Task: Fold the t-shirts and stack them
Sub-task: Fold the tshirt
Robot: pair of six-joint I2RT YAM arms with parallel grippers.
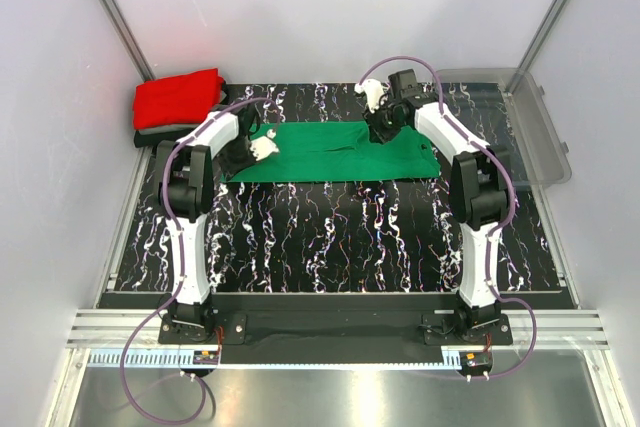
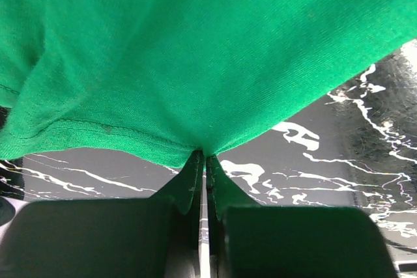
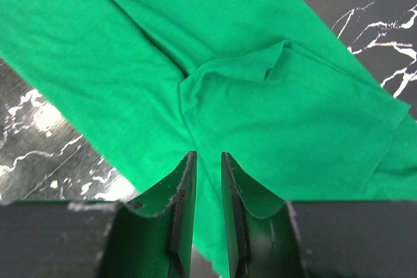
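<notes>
The bright green t-shirt (image 1: 335,152) lies as a long folded band across the back middle of the table. My left gripper (image 1: 264,147) is at its left end, shut on the hem of the green shirt (image 2: 195,63); the fingertips (image 2: 195,161) pinch the cloth, which rises from the table there. My right gripper (image 1: 380,130) is at the shirt's back edge near its right end. Its jaws stand a little apart over the green shirt (image 3: 260,96), with flat cloth showing through the gap. A folded red t-shirt (image 1: 178,97) lies on a dark one (image 1: 150,137) at the back left.
A clear plastic bin (image 1: 535,122) stands at the back right, on the corner of the black marbled table (image 1: 330,237). Grey walls close in the back and both sides. The red and dark pile sits against the left wall.
</notes>
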